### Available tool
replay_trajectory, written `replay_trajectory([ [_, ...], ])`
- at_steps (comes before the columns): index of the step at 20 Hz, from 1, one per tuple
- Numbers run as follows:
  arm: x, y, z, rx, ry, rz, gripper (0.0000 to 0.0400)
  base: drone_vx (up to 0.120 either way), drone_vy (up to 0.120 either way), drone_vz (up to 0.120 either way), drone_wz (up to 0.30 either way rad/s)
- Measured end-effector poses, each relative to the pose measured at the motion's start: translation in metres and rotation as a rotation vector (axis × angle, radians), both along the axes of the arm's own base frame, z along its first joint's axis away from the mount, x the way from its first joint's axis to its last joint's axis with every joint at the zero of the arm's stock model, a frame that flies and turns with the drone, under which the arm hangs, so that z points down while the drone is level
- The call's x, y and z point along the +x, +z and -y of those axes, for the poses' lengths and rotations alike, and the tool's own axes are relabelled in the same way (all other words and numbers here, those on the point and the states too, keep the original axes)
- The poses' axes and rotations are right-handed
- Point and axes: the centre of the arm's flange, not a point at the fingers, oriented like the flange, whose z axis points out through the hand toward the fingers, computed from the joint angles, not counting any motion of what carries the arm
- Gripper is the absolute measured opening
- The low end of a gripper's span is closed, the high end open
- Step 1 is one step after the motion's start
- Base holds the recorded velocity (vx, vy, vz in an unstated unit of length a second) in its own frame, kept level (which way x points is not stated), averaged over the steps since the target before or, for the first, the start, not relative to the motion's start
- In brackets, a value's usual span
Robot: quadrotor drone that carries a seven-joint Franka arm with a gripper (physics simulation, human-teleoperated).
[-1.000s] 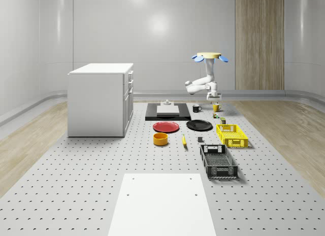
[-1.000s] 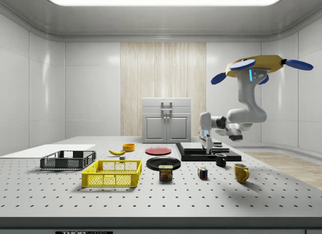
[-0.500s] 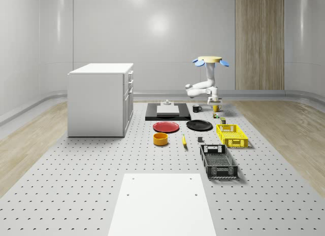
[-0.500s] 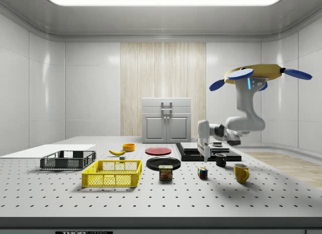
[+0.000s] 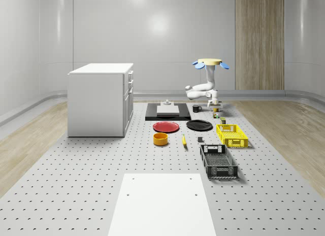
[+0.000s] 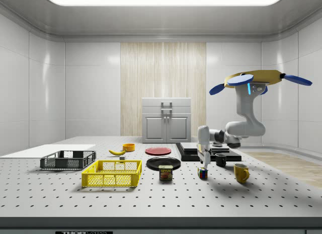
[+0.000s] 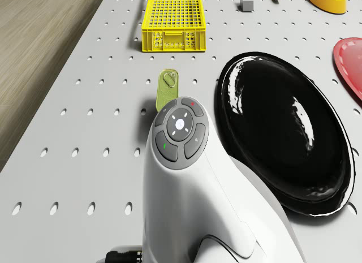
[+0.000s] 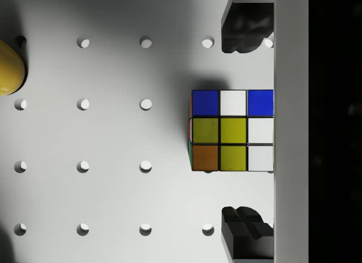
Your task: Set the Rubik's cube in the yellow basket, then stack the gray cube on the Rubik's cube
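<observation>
Wrist view: we record the Rubik's cube [image 8: 232, 130] on the bare table [image 8: 113, 195], lying between the two dark fingertips [image 8: 246, 28], which stand well apart with a gap on each side of the cube; the gripper [image 6: 203, 163] is wide open and holds nothing. Side view: the drone [image 6: 256, 79] hovers above the table's far end, over the mugs, its arm bent down so the gripper hangs just above the Rubik's cube. Progress, as we judge it: neither step is done; the yellow basket [image 6: 112, 173] holds no cube, and the gray cube [image 7: 246, 1] sits on the table near the basket's far end. Remaining: close on the Rubik's cube, lift, carry, place, then fetch the gray cube. Room: a can [image 6: 165, 172] stands between cube and basket, and a yellow mug [image 6: 241, 172] lies near on the other side; the black plate [image 7: 283, 133] is low. The path above these looks open.
</observation>
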Motion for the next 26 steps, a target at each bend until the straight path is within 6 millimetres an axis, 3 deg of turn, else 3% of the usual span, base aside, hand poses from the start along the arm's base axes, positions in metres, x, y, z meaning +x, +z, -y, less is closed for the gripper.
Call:
replay_trajectory([
  [14,0.007,0.035,0.0,0.0,0.0,0.0,0.04,0.0,0.0,0.0,0.0],
  [22,0.008,0.041,0.0,0.0,0.0,0.0,0.04,0.0,0.0,0.0,0.0],
  [26,0.008,0.042,0.0,0.0,0.001,0.0,0.0355,0.0,0.0,0.0,0.0],
])
